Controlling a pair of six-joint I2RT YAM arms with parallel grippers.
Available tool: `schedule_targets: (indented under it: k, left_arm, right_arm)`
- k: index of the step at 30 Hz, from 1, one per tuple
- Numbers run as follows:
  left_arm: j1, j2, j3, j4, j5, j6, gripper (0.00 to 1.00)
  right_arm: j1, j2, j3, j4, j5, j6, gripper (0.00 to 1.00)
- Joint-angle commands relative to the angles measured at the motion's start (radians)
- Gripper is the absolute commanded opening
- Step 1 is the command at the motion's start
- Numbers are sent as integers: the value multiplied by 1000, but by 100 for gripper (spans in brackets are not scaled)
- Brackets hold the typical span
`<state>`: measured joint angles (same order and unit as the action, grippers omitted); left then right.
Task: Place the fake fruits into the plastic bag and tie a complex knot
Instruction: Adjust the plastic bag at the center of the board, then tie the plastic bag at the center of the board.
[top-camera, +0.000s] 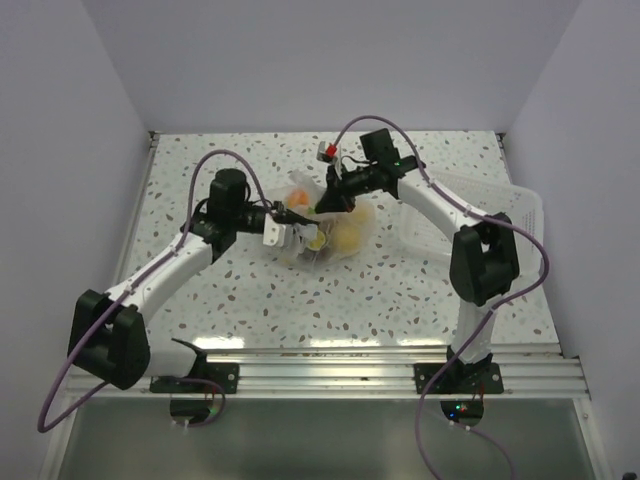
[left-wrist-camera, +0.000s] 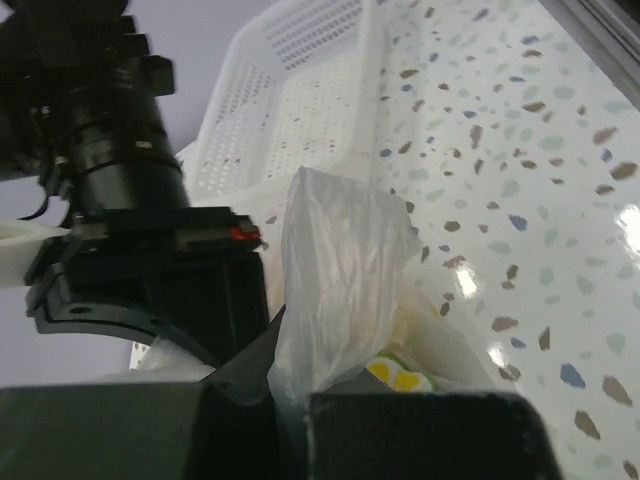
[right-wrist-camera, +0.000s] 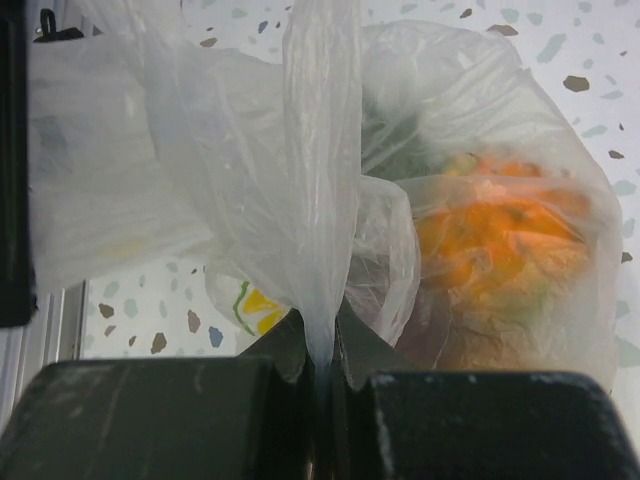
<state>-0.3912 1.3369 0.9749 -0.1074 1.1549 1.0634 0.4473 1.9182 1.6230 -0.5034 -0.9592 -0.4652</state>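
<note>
The plastic bag (top-camera: 325, 235) lies mid-table with the fake fruits inside: an orange one (top-camera: 298, 200) and a yellow one (top-camera: 345, 238). My left gripper (top-camera: 285, 235) is at the bag's left side, shut on a bunched flap of the bag (left-wrist-camera: 345, 270); its jaws (left-wrist-camera: 290, 420) pinch the film, with a yellow-and-green fruit (left-wrist-camera: 395, 377) just behind. My right gripper (top-camera: 322, 203) comes in from the far right, shut (right-wrist-camera: 322, 365) on a taut strip of the bag (right-wrist-camera: 320, 200). Orange fruit (right-wrist-camera: 500, 240) shows through the film. The knot is out of view.
A white slotted tray (top-camera: 490, 215) sits at the right, flat on the table, and also shows behind the bag (left-wrist-camera: 300, 110). The right arm's black wrist (left-wrist-camera: 130, 200) is close to my left gripper. Walls enclose three sides; a metal rail (top-camera: 330, 375) runs along the near edge.
</note>
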Motion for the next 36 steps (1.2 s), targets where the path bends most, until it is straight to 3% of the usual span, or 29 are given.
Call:
schedule_targets:
  k: [1,4,9,11,13,16,21,26,31,36]
  left_arm:
    - [-32,23,11,649,-219,-667,0]
    - [-18,106,112,580,-279,-817,0]
    - [-23,130,107,594,-339,-910,0]
    - [-21,140,113,571,-359,-956,0]
    - [-18,140,107,568,-376,-991,0]
    - [-11,140,97,552,-385,-1029,0]
    - [-8,149,90,482,-379,-1007,0]
    - [0,192,131,422,-397,-1016,0]
    - [18,229,163,448,-354,-1039,0]
    - [0,243,173,494,-300,-1109,0]
  right_arm:
    - [30,-33,19,52,-27,11,0]
    - [28,-54,2,63,-55,-4,0]
    - [28,-84,-18,40,-105,-68,4]
    - [27,-93,-29,36,-122,-84,13]
    - [27,-105,-51,37,-131,-104,32]
    - [22,-114,-64,46,-139,-104,51]
    - [7,-127,-74,82,-174,-70,59]
    - [7,-143,-74,45,-188,-108,76]
    - [8,-145,-78,49,-188,-119,78]
    - [8,-116,-98,229,-174,72,78]
